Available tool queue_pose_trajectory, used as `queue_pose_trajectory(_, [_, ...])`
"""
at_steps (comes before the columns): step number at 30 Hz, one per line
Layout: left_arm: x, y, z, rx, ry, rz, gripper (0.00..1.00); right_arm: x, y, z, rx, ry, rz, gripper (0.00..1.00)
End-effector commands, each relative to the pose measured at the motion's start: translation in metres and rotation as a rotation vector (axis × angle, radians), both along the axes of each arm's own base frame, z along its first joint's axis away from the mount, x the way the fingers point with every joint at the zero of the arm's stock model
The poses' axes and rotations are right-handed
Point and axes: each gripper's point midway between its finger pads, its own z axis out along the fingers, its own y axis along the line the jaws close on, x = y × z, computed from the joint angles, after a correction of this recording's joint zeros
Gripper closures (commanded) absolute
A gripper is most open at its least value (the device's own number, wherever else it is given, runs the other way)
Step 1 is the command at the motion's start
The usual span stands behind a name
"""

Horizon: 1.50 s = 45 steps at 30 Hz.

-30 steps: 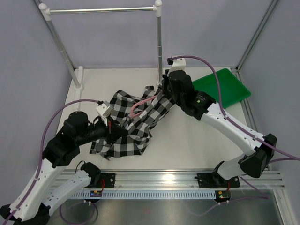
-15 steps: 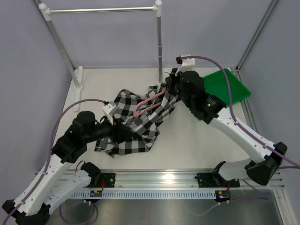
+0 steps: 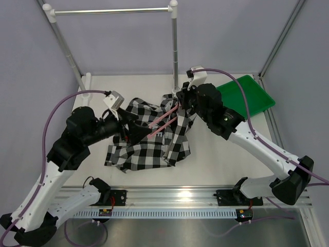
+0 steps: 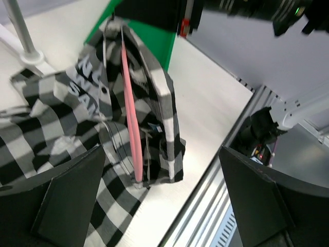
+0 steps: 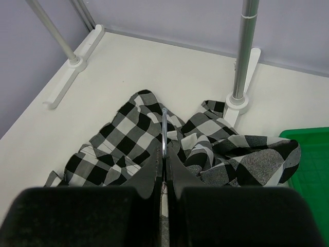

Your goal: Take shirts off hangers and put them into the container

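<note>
Left gripper (image 4: 160,159): jaws wide apart with nothing between them, sitting just left of centre in the top view at the shirt's (image 3: 149,146) left edge.
Right gripper (image 5: 164,160): fingers pressed together, clamped on the hanger's dark metal hook (image 5: 164,128), just right of centre in the top view.
Hanger (image 4: 129,113): pink and tilted. Its upper end is at the right gripper and its lower end is bare, sticking out of the shirt toward the left gripper.
Shirt: mostly crumpled on the surface (image 3: 216,164) at centre frame, with one part pulled up along the hanger toward the right gripper.
Green tray (image 3: 257,98): upper right of the top view, on the surface. The shirt is outside it, near its left corner; I can't tell if they touch.
Rail post (image 5: 244,51) stands just behind the shirt.
</note>
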Motion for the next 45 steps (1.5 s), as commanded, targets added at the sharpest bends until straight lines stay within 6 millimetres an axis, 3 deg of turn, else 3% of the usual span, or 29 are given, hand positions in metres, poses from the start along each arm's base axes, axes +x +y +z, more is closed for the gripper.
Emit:
queue_pose_trajectory(1, [0.017,-0.001,0.014,0.025,-0.037,0.043,0.01,-0.004,0.017,0.031,0.056,-0.096,0.06,1.0])
queue_pose_trajectory(4, [0.026,-0.007,0.015,0.023,-0.031,0.045,0.04,-0.006,0.022,0.03,0.05,-0.096,0.083,1.0])
queue_pose_trajectory(8, [0.042,-0.02,-0.004,0.055,0.035,0.047,0.11,-0.01,0.03,0.031,0.043,-0.107,0.109,1.0])
queue_pose_trajectory(19, [0.061,-0.04,-0.049,0.227,0.112,0.076,0.28,-0.015,0.041,0.028,0.023,-0.112,0.143,1.0])
queue_pose_trajectory(27, [0.062,-0.045,-0.063,0.266,0.126,0.075,0.67,-0.019,0.04,0.03,0.016,-0.119,0.149,1.0])
queue_pose_trajectory(32, [0.062,-0.047,-0.065,0.277,0.119,0.075,0.99,-0.02,0.039,0.031,0.018,-0.12,0.154,1.0])
queue_pose_trajectory(35, [0.062,-0.047,-0.064,0.287,0.104,0.076,1.0,-0.022,0.039,0.03,0.023,-0.111,0.154,1.0])
queue_pose_trajectory(37, [0.062,-0.047,-0.065,0.293,0.093,0.074,1.0,-0.025,0.039,0.03,0.027,-0.103,0.16,0.96])
queue_pose_trajectory(45, [0.069,-0.04,-0.073,0.32,0.06,0.117,1.0,-0.042,0.026,0.035,0.062,-0.068,0.167,0.43])
